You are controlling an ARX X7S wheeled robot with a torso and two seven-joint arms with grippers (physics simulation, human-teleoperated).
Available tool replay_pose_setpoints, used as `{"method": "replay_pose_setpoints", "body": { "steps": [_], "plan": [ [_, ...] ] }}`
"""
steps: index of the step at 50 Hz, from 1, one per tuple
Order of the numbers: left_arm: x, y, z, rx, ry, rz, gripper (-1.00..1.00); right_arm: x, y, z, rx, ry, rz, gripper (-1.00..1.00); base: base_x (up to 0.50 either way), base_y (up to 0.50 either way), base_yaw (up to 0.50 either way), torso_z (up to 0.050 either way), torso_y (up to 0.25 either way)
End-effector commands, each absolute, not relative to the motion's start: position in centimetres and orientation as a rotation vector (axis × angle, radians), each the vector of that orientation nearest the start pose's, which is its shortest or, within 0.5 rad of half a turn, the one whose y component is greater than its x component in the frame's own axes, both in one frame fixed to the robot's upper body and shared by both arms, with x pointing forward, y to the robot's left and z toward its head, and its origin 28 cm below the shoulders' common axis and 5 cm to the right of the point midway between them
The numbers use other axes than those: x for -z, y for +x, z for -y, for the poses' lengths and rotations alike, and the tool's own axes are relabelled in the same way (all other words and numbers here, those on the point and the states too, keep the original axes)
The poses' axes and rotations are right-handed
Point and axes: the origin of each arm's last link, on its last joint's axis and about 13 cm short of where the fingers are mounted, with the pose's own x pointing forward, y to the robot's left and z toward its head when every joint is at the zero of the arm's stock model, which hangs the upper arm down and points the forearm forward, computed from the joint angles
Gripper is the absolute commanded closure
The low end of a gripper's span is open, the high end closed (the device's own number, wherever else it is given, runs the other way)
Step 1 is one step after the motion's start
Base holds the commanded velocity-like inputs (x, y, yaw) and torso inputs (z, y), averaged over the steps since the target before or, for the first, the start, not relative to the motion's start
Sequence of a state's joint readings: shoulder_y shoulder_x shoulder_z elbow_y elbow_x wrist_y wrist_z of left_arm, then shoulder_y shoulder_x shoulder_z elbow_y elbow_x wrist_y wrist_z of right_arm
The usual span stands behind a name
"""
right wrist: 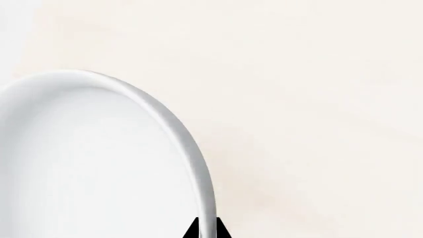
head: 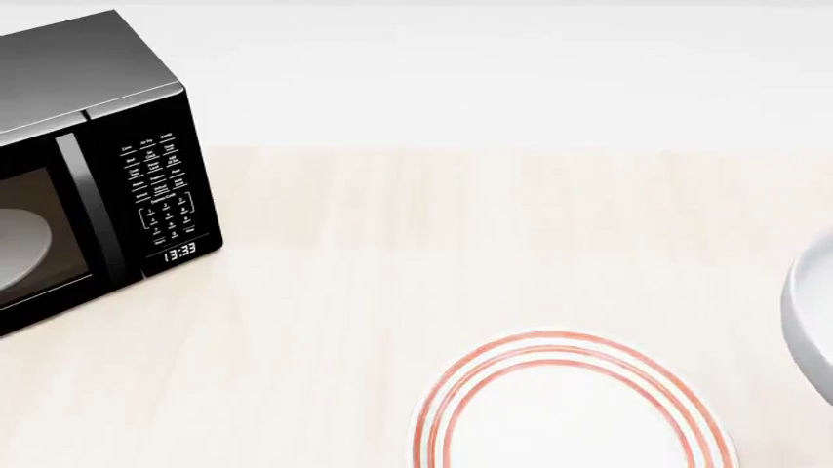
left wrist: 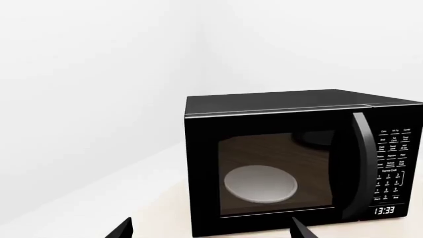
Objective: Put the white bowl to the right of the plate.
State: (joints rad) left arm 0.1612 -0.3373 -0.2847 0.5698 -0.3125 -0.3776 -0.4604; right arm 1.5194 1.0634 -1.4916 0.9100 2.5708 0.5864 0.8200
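Note:
The plate (head: 573,409), flat and white with red rings, lies at the near middle of the table in the head view. The white bowl (head: 810,317) shows only as a rim at the right edge of that view, to the right of the plate. In the right wrist view the white bowl (right wrist: 92,163) fills the left part of the frame, and my right gripper (right wrist: 206,230) is shut on its rim, one black fingertip on each side. My left gripper (left wrist: 210,230) is open, its fingertips (left wrist: 122,229) spread apart in front of the microwave. Neither gripper shows in the head view.
A black microwave (head: 92,166) stands at the far left of the light wooden table (head: 430,244), door shut, with a grey glass turntable disc (left wrist: 260,184) behind its window. A white wall runs behind the table.

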Motion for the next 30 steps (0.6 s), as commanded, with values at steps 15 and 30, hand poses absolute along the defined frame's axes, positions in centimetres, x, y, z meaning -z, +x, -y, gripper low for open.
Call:
{"method": "replay_pose_setpoints", "body": {
  "steps": [15,30],
  "plan": [
    [-10.2,16.7,-30.1,-0.550,0.078,0.107,-1.00,-22.3,27.6,36.4,0.846,0.983,-0.689,1.00,0.00,0.00,0.00,0.000,0.001],
    [-10.2,16.7,-30.1,-0.549,0.081,0.109,-1.00,-19.9,27.7,36.5,0.857,0.983,-0.724,1.00,0.00,0.00,0.00,0.000,0.000]
  ]
}}
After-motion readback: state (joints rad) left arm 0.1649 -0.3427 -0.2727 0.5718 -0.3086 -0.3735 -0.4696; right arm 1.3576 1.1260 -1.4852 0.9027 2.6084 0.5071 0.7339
